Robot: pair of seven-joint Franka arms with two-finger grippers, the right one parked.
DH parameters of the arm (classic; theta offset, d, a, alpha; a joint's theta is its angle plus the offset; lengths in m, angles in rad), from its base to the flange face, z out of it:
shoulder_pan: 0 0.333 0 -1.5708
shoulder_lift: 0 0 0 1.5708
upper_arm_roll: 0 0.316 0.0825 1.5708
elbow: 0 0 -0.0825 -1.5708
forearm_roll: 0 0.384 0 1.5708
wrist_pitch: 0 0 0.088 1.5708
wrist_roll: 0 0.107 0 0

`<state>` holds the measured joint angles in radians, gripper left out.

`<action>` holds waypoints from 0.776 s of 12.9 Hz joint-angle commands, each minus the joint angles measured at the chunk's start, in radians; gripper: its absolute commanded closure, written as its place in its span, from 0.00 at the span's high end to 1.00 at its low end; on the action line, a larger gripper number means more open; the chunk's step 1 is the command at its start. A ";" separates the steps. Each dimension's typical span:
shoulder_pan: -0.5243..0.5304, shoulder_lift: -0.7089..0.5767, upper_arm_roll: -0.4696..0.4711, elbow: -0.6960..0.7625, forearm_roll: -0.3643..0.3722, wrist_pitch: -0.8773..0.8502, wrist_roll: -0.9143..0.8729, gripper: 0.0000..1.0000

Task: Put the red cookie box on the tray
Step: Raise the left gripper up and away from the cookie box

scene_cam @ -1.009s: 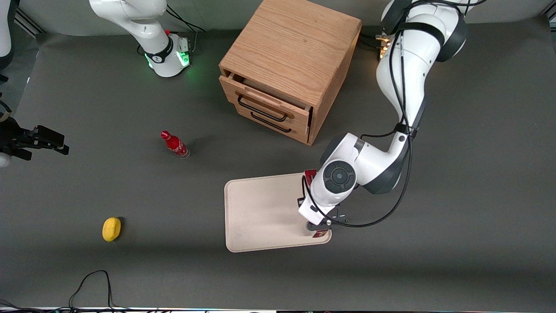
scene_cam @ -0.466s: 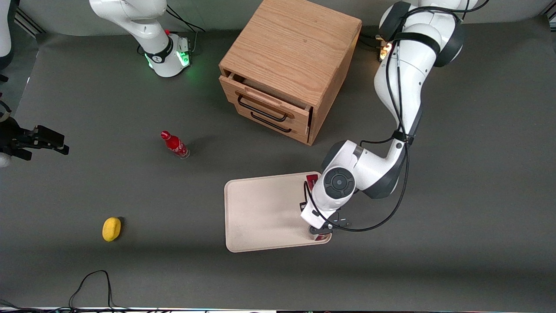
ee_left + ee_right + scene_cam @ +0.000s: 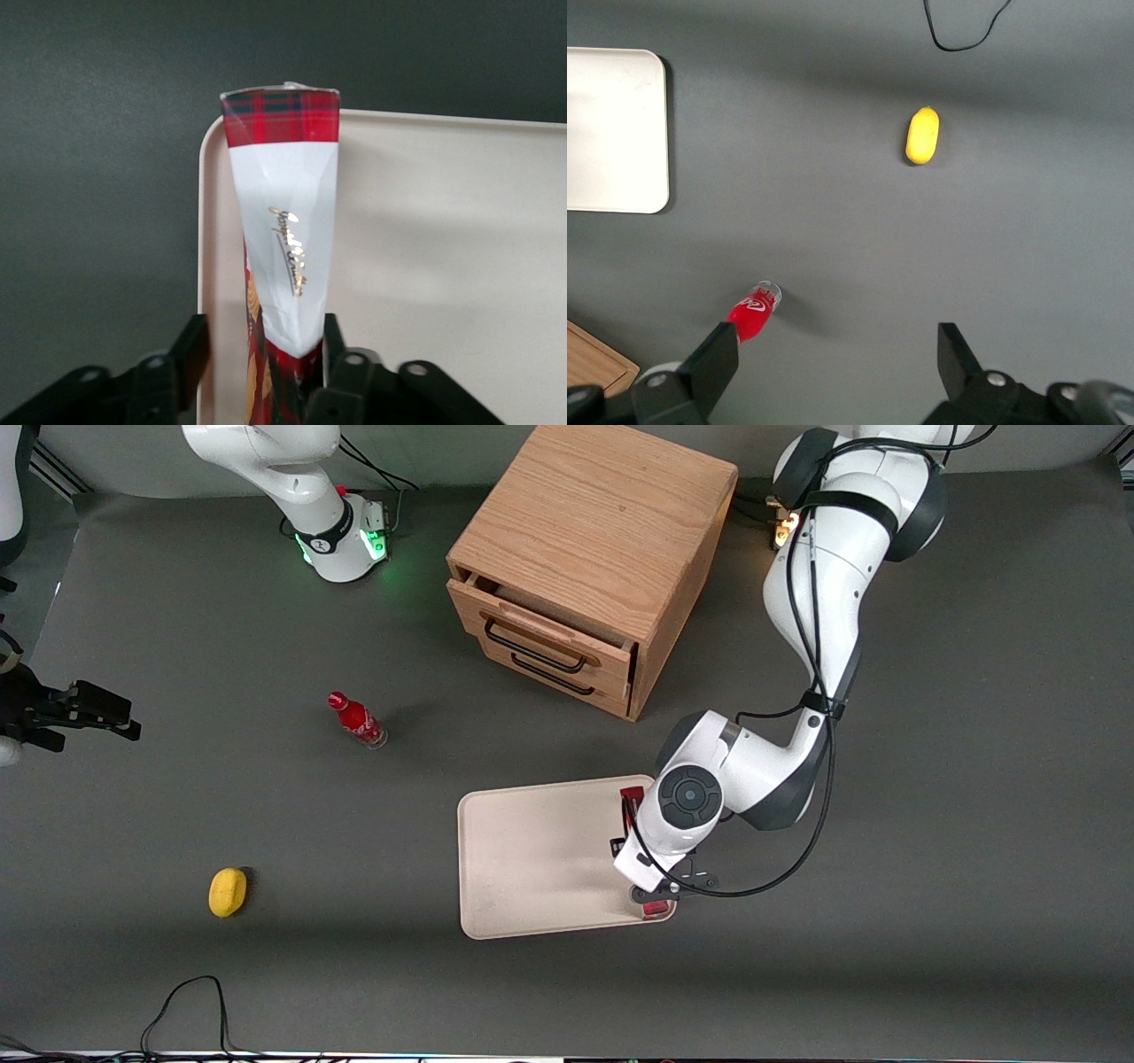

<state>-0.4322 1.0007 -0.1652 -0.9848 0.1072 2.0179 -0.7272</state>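
Clearly the fingers are open around the red cookie box — in the left wrist view a black pad faces each flat side, with a clear gap at the left one, so the box stands on its thin edge between them. It runs out from the gripper along the tray's rim, its tartan end reaching the rounded corner; most of it seems to be over the tray's floor, with the outer face about level with the rim. Its lower edge must already touch the tray.

From the front, the gripper hangs over the tray at the edge toward the working arm's end of the table, with red ends of the box showing above and below the wrist.

So the carry looks done and the box let go: withdrawing is what remains. Standing on edge so close to the rim, the box may tip now that it is freed — possibly onto the rim.

Against the frame a second ago, the wrist has shifted slightly toward the working arm's end; since half a second ago little has changed but the grip: it has been released, and the box's red ends have shifted.
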 commanded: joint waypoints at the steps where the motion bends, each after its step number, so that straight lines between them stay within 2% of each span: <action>1: 0.001 -0.025 0.003 0.021 0.026 -0.033 -0.009 1.00; 4: 0.015 -0.169 0.001 -0.099 0.029 -0.091 0.012 1.00; 10: 0.153 -0.664 -0.005 -0.613 -0.010 -0.108 0.202 1.00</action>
<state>-0.3316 0.5691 -0.1668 -1.3162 0.1133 1.8943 -0.5952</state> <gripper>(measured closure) 0.000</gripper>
